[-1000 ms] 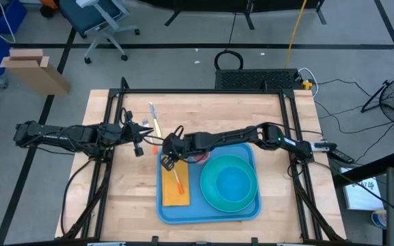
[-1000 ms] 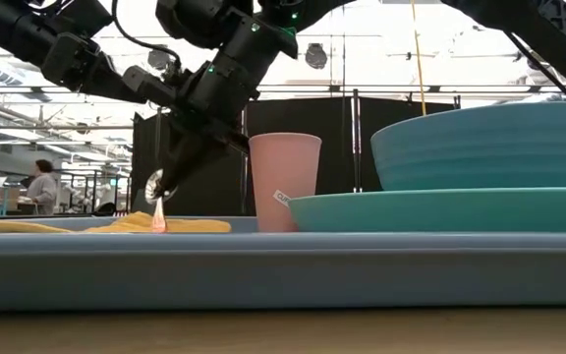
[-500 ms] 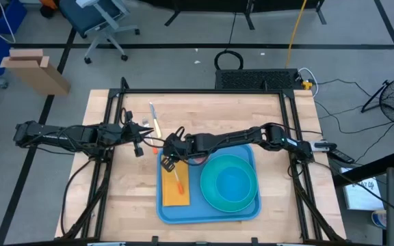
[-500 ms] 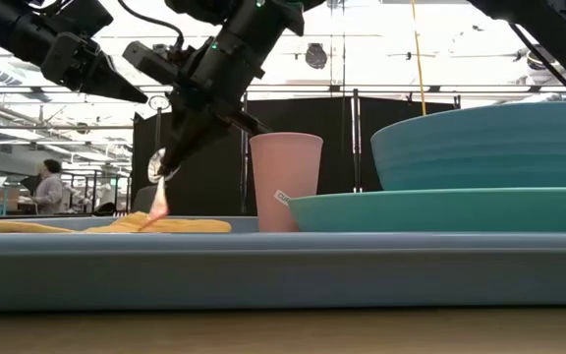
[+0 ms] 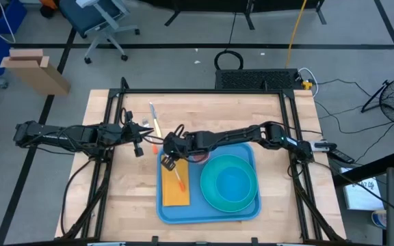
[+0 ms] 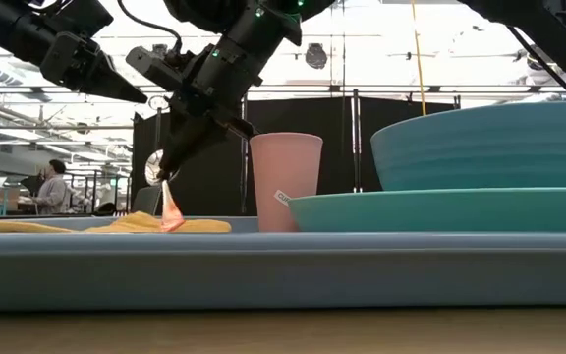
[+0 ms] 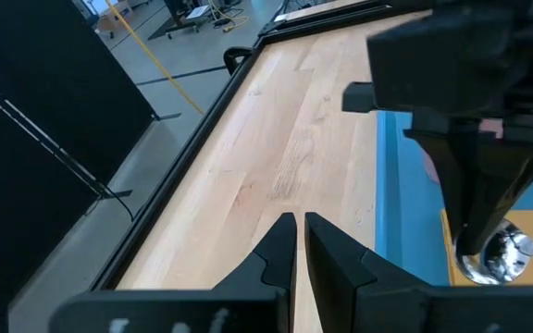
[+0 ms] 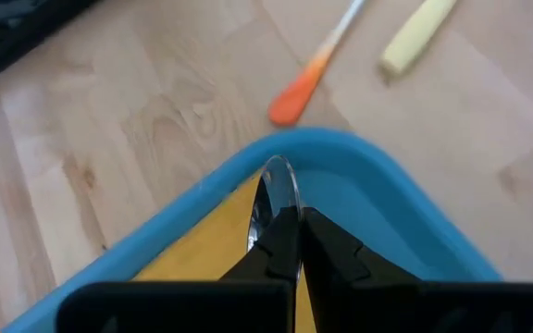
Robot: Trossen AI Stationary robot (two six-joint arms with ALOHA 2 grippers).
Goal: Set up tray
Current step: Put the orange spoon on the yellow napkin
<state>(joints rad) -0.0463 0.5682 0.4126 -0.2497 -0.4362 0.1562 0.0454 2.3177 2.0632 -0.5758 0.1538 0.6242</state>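
The blue tray (image 5: 161, 213) lies on the wooden table and carries a yellow napkin (image 5: 174, 196), a pink cup (image 6: 285, 182) and a teal bowl (image 5: 230, 183) standing on a teal plate (image 6: 440, 208). My right gripper (image 5: 167, 162) hovers over the tray's far left corner, shut on a spoon with an orange handle (image 5: 179, 181). The handle slants down over the napkin. My left gripper (image 5: 142, 146) hangs shut over bare wood just left of the tray (image 7: 391, 213). My right gripper pinches the spoon between its two fingers at the neck, just behind the metal bowl (image 8: 276, 190). The fingers (image 6: 190, 138) come slanting down from above. The orange handle (image 6: 170, 208) hangs below them toward the napkin (image 6: 136, 224); whether its end touches, I cannot tell.
Beyond the tray's far left corner two utensils lie on the wood, one with an orange handle (image 8: 296, 97) and one with a yellow handle (image 8: 416, 35). A black frame edges the table. A person shows in the room behind (image 6: 54, 187).
My right gripper has risen a little over the napkin and tipped, still shut on the spoon. The spoon's metal bowl sits higher than before, and the orange handle's lower end has swung toward the pink cup.
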